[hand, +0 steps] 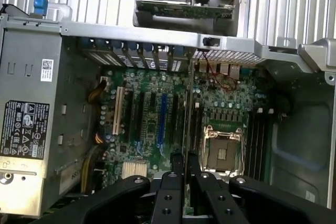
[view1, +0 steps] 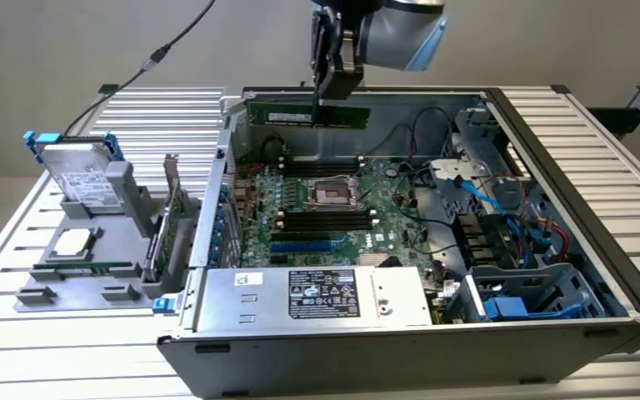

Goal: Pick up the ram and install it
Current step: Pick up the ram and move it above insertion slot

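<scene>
The ram (view1: 297,113) is a long green stick with a white label. It hangs level above the back of the open computer case (view1: 620,275), and my gripper (view1: 332,102) is shut on its upper edge near the middle. In the wrist view the ram (hand: 187,124) shows edge-on as a thin line between the black fingers (hand: 167,195) of my gripper (hand: 185,167). Below it lie the motherboard (hand: 152,124), the processor socket (hand: 223,150) and the black memory slots (hand: 257,140). In the exterior view the slots (view1: 317,167) sit on either side of the socket (view1: 332,193).
A grey power supply (view1: 320,296) fills the case's near side. Blue cables and drive bays (view1: 515,250) crowd the exterior view's right. On the exterior view's left, a grey stand (view1: 76,258) holds a hard drive (view1: 79,177) and a green card with a metal bracket (view1: 171,218).
</scene>
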Tool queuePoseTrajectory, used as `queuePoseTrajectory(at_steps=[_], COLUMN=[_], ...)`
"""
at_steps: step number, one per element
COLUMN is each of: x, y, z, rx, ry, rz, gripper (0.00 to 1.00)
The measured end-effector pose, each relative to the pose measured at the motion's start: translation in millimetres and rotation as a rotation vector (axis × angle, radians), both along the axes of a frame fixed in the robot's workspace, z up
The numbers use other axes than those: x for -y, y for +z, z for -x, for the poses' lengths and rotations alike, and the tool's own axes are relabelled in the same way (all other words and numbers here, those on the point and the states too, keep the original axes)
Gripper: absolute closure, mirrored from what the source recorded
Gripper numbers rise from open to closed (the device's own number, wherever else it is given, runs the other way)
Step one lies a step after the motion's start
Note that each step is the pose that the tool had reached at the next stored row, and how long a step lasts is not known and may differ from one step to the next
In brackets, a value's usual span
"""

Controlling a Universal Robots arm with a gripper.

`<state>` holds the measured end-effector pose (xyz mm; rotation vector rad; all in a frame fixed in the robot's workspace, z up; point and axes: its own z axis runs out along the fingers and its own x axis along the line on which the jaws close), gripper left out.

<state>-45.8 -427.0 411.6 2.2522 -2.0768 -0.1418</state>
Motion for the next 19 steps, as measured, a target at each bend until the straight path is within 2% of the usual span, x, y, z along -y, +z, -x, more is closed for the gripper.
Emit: queuePoseTrajectory(at_steps=[2, 6, 19], x=[-3.5, -6.0, -13.9], y=[-3.6, -11.0, -34.6], z=[-6.8, -16.2, -19.1], rx=[0.0000, 0.0000, 0.0000], ry=[0.000, 0.000, 0.000], rz=[0.0000, 0.0001, 0.0001], gripper=[0.86, 0.86, 0.86])
